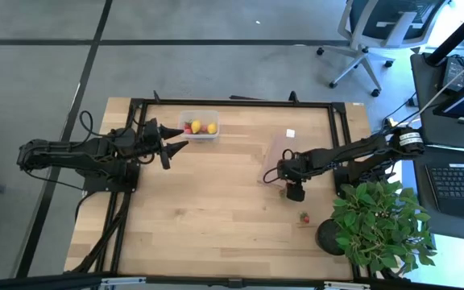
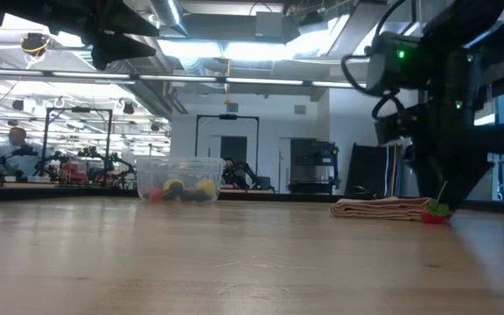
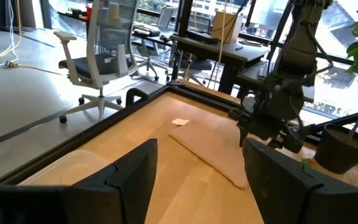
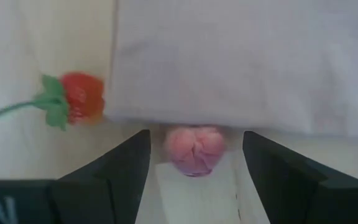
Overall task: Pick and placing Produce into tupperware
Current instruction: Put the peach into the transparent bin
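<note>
The clear tupperware (image 1: 199,126) stands near the table's far edge and holds yellow, red and dark produce (image 2: 180,190). My left gripper (image 1: 176,146) hovers open just left of the tub. My right gripper (image 1: 285,189) is low over the table at the near edge of a pale flat pad (image 1: 275,153), fingers open. In the right wrist view a pink fruit piece (image 4: 194,149) lies on the wood between the fingers, clear of both, partly under the pad's edge. A red strawberry-like piece with a green stem (image 4: 78,98) lies beside it. Another red-and-green piece (image 1: 304,216) sits nearer the front.
A leafy potted plant (image 1: 377,225) stands at the table's right near corner, close to my right arm. The pale pad (image 2: 381,208) lies flat right of centre. A black frame (image 1: 232,101) rims the table. Bare wood spreads across the near middle (image 1: 208,225).
</note>
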